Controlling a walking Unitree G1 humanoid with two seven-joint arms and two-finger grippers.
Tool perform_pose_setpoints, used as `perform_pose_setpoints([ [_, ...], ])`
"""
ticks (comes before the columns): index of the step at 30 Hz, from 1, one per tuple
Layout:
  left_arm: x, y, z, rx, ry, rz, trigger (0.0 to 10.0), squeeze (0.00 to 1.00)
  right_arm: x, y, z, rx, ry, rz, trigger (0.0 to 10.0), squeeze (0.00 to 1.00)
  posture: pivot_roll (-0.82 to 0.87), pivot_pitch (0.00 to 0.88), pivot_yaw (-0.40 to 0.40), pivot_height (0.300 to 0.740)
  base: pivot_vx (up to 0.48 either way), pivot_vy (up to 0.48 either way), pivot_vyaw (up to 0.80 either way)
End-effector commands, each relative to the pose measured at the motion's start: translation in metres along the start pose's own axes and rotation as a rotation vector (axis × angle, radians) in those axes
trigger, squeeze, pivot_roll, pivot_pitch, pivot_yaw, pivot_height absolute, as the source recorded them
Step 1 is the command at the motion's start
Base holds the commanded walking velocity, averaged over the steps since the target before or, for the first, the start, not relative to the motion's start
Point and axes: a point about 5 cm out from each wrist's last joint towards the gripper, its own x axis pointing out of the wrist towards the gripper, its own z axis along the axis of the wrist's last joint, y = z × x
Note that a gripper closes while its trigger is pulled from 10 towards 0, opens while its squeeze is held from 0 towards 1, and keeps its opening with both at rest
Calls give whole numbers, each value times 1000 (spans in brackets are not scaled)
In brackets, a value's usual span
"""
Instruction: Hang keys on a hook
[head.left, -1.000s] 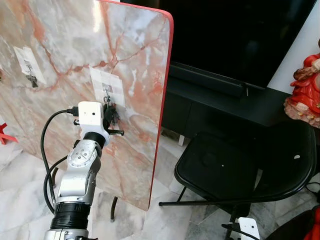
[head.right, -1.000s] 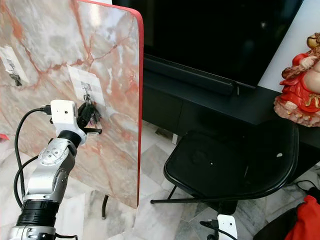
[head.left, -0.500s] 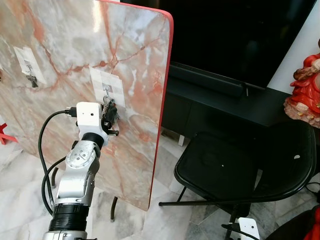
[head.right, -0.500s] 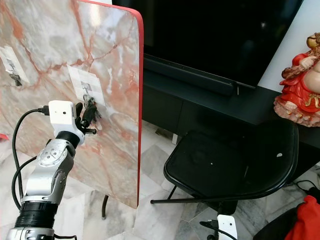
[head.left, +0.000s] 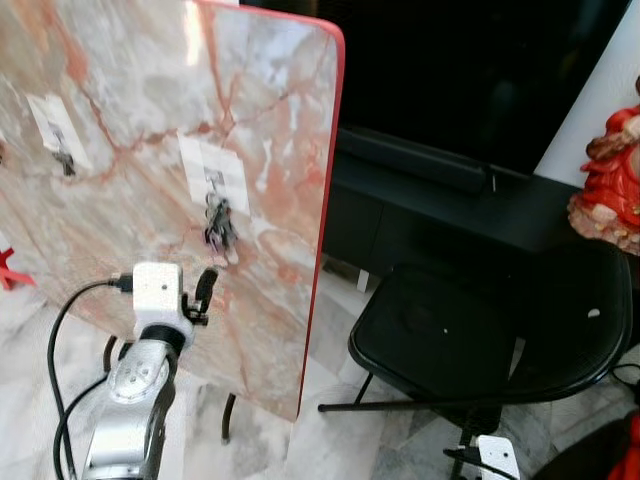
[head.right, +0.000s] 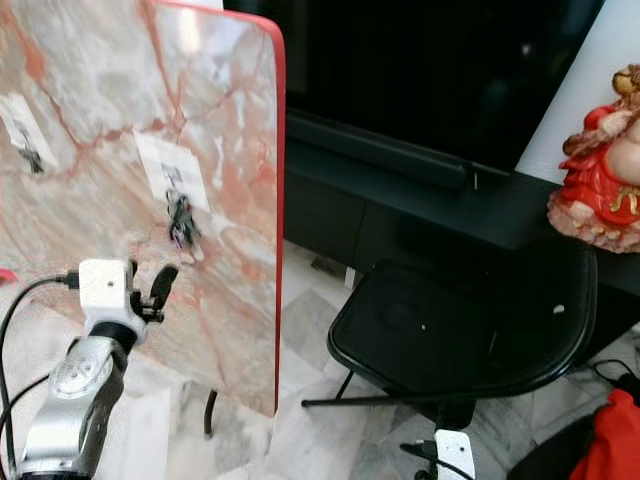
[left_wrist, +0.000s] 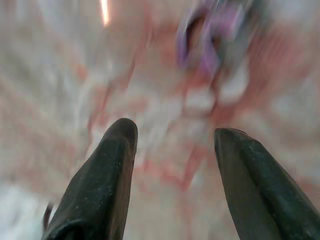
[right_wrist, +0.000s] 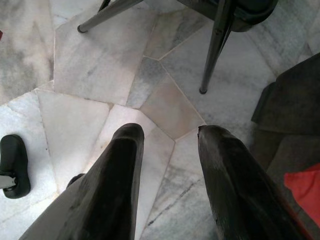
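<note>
A bunch of keys (head.left: 217, 222) with a purple piece hangs from the hook (head.left: 213, 181) on a white patch of the upright marble-pattern board (head.left: 130, 90). My left gripper (head.left: 203, 292) sits lower than the keys, just in front of the board, open and holding nothing. In the blurred left wrist view the keys (left_wrist: 210, 40) appear beyond the two spread fingers (left_wrist: 102, 175). Another small key bunch (head.left: 63, 162) hangs on a second hook farther left. My right gripper (right_wrist: 167, 132) hangs open over the floor.
A black folding chair (head.left: 480, 340) stands to the right of the board's red edge (head.left: 325, 200). Behind it are a dark low cabinet (head.left: 450, 200) and a red figurine (head.left: 612, 170). The floor is marble tile (right_wrist: 100, 65), with a chair leg (right_wrist: 215, 45) close by.
My left gripper has let go of the keys and dropped down and back from the hook. The keys stay hanging on the hook.
</note>
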Motion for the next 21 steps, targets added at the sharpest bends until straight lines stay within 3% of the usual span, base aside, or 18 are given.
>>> perform_pose_setpoints([
  [1, -3, 5, -37, 19, 137, 37, 10000, 0, 0, -3, 1, -7, 1, -6, 10000, 0, 81, 0, -97, 740, 0, 0, 0],
  [2, -3, 5, -37, 19, 137, 37, 10000, 0, 0, -3, 1, -7, 1, -6, 10000, 0, 81, 0, -97, 740, 0, 0, 0],
  [4, -11, 11, -75, 45, 298, 75, 10000, 0, 0, -2, 1, -10, 0, -5, 10000, 0, 70, 0, -89, 740, 0, 0, 0],
  [5, -11, 11, -75, 45, 298, 75, 10000, 0, 0, -2, 1, -10, 0, -5, 10000, 0, 70, 0, -89, 740, 0, 0, 0],
  [6, -19, 15, -99, 56, 409, 95, 10000, 0, 0, -1, 2, -9, -2, -6, 10000, 0, 67, 0, -87, 740, 0, 0, 0],
  [8, -32, 16, -124, 55, 524, 93, 10000, 0, 0, -1, 2, -6, -2, -7, 10000, 0, 69, 0, -88, 740, 0, 0, 0],
  [12, -57, 13, -159, 68, 690, 85, 10000, 0, 0, 0, 2, -11, 1, -8, 10000, 0, 66, 0, -89, 740, 0, 0, 0],
  [18, -111, 7, -201, 107, 975, 111, 10000, 0, 0, 0, 1, -9, 2, -10, 10000, 0, 55, 0, -81, 740, 0, 0, 0],
  [21, -118, 2, -207, 127, 1008, 76, 10000, 0, 0, 0, 0, -16, 2, -11, 10000, 0, 52, 0, -77, 740, 0, 0, 0],
])
